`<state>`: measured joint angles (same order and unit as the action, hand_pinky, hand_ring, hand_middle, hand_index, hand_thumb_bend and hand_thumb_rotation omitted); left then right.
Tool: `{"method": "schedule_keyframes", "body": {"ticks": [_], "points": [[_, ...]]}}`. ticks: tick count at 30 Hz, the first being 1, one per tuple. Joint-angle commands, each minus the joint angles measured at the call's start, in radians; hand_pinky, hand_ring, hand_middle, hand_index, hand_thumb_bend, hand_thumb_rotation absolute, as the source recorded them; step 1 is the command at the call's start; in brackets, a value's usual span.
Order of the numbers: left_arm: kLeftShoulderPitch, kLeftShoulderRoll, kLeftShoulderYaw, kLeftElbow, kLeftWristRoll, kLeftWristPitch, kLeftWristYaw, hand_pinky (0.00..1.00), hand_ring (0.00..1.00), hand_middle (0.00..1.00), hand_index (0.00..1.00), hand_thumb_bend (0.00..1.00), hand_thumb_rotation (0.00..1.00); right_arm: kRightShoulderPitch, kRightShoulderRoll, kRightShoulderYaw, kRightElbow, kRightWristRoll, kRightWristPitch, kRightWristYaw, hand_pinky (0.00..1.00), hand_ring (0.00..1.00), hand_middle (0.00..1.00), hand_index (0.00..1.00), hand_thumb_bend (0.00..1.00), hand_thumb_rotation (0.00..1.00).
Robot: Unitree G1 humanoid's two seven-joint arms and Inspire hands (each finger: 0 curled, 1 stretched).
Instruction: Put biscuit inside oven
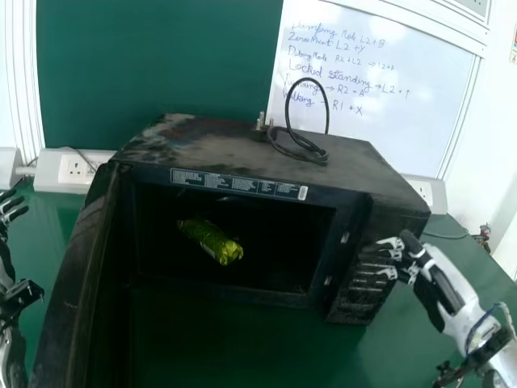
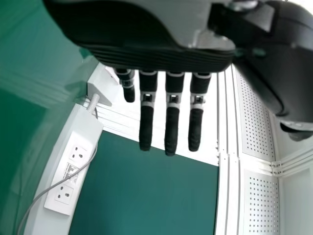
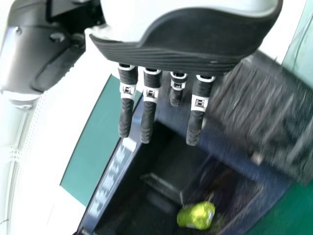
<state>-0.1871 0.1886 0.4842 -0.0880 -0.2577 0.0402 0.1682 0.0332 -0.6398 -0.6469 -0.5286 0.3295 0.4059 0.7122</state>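
Biscuit [image 1: 212, 240] inside the oven [image 1: 218, 145], apart from the right hand [image 1: 443, 279].

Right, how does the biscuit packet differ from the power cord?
The biscuit packet is bright yellow-green and shiny; the power cord is black.
The biscuit packet is a short, thick, straight roll, while the power cord is thin and looped.
The biscuit packet is inside the oven, whereas the power cord lies on the oven's top, one loop standing up.
Neither is held by a hand.
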Motion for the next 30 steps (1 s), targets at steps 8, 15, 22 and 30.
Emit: {"method": "schedule_keyframes", "body": {"ticks": [8,15,22,30], "points": [[-0.018,-0.002,-0.002,0.004,0.017,-0.007,0.037,0.56,0.59,0.59,0.6,0.84,0.86,0.019,-0.024,-0.016,0.131,-0.029,-0.134,-0.059,0.46,0.51,0.57,0.59,0.88,0.8],[-0.02,-0.003,-0.005,-0.007,0.009,0.009,0.049,0.56,0.59,0.6,0.61,0.83,0.87,0.027,-0.027,-0.02,0.202,-0.052,-0.177,-0.109,0.4,0.44,0.49,0.51,0.88,0.83],[-0.017,-0.002,-0.005,-0.016,-0.002,0.016,0.047,0.56,0.59,0.59,0.61,0.82,0.87,0.033,-0.013,-0.009,0.239,-0.069,-0.154,-0.189,0.39,0.41,0.44,0.47,0.89,0.84],[-0.013,-0.001,-0.004,-0.022,-0.005,0.017,0.041,0.54,0.57,0.59,0.6,0.82,0.87,0.0,0.022,0.046,0.359,-0.099,-0.164,-0.289,0.36,0.36,0.39,0.44,0.84,0.83]]}}
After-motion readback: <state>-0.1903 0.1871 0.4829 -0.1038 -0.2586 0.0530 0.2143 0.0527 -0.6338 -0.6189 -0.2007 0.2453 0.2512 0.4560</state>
